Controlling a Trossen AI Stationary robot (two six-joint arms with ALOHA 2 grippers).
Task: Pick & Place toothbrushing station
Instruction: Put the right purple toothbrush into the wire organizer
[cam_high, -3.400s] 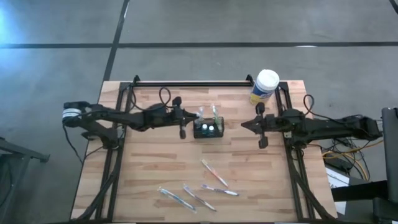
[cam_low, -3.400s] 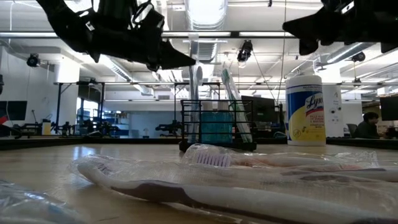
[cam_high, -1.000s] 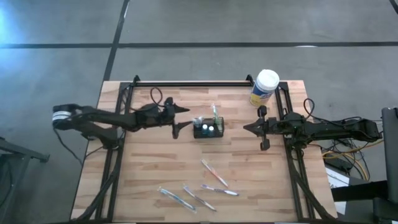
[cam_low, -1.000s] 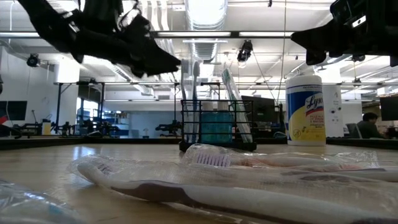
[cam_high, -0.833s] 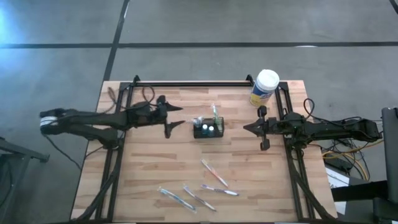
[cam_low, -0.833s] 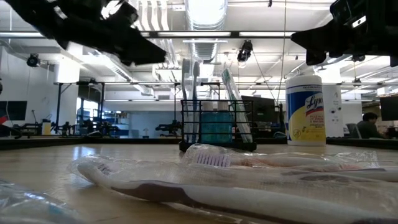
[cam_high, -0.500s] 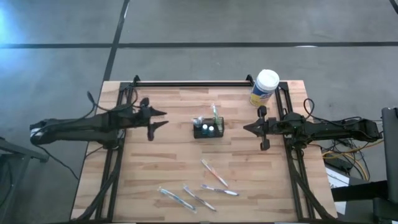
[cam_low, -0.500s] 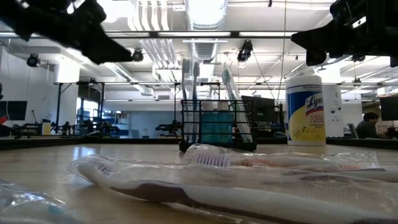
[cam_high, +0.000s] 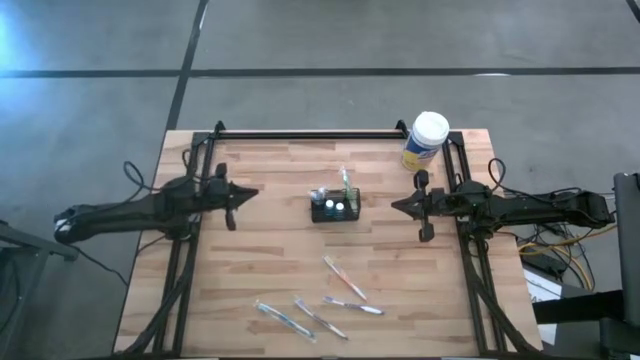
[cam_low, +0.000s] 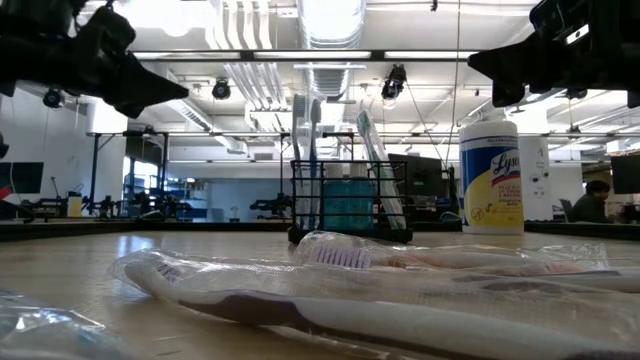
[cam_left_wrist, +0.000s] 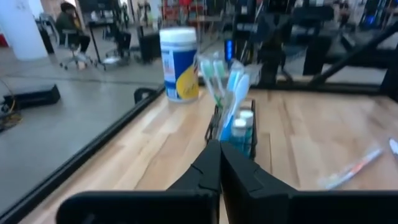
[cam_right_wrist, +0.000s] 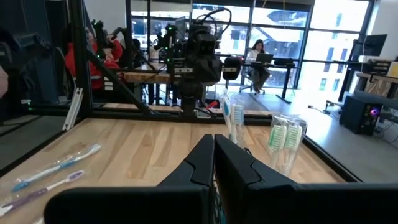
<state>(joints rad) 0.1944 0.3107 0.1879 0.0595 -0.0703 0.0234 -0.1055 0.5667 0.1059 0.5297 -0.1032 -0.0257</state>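
High view, caddy: the toothbrushing station (cam_high: 335, 207), a small black wire-mesh caddy, stands upright near the middle of the wooden table (cam_high: 260, 260), brush heads poking above its rim.
High view, left claw: the left gripper (cam_high: 232, 196) hangs well to the caddy's left, fingers pressed together, holding nothing.
High view, right claw: the right gripper (cam_high: 416, 207) waits off the caddy's right side, pinched shut and empty.
High view, loose items: four wrapped toothbrushes (cam_high: 344, 277) lie on the table's near half, well apart from the caddy; a white-lidded canister (cam_high: 426, 139) stands at the far corner beyond the right arm.
Low view, caddy: its dark mesh walls show a blue-green item inside and three brushes standing in it, one leaning.
Low view, foreground: a wrapped brush in crinkled clear film lies nearest, in front of the caddy.
Left wrist view: closed fingertips aim at the caddy, a bare stretch of wood between them.
Right wrist view: shut fingers hide most of the caddy; only brush heads rise above them.
Progress: judged from this, some brushes are already stowed; four wrapped ones are left, and neither claw carries anything.
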